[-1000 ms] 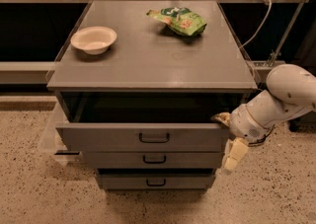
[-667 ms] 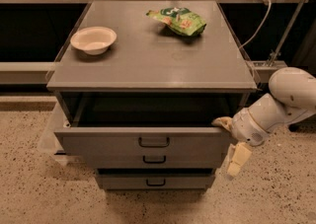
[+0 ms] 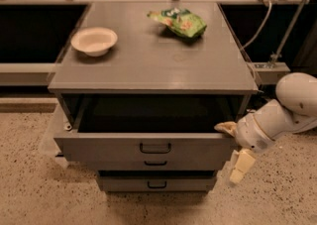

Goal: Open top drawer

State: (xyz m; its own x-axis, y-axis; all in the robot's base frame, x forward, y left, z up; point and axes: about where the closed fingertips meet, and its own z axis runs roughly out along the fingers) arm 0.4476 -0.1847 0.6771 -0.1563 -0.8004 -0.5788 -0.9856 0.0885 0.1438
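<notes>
The top drawer (image 3: 106, 145) is the widest grey front, with a small black loop handle (image 3: 155, 148). It stands pulled out from the cabinet, and its deep dark interior (image 3: 148, 115) shows. My gripper (image 3: 233, 147) is at the drawer front's right end. One finger (image 3: 225, 128) rests over the front's top edge and the other finger (image 3: 241, 166) hangs beside the right corner, well apart from it. My white arm (image 3: 292, 105) reaches in from the right. Two shorter grey drawers, the middle one (image 3: 155, 163) and the bottom one (image 3: 156, 185), sit below, less far out.
A white bowl (image 3: 94, 40) and a green snack bag (image 3: 178, 22) lie on the grey cabinet top (image 3: 148, 68). A cable and metal post (image 3: 277, 30) stand at the right rear. Dark shelving runs behind. Speckled floor (image 3: 44, 194) surrounds the cabinet.
The top drawer has slid further out toward the camera, showing more of its interior. My gripper has moved with its right corner, forward.
</notes>
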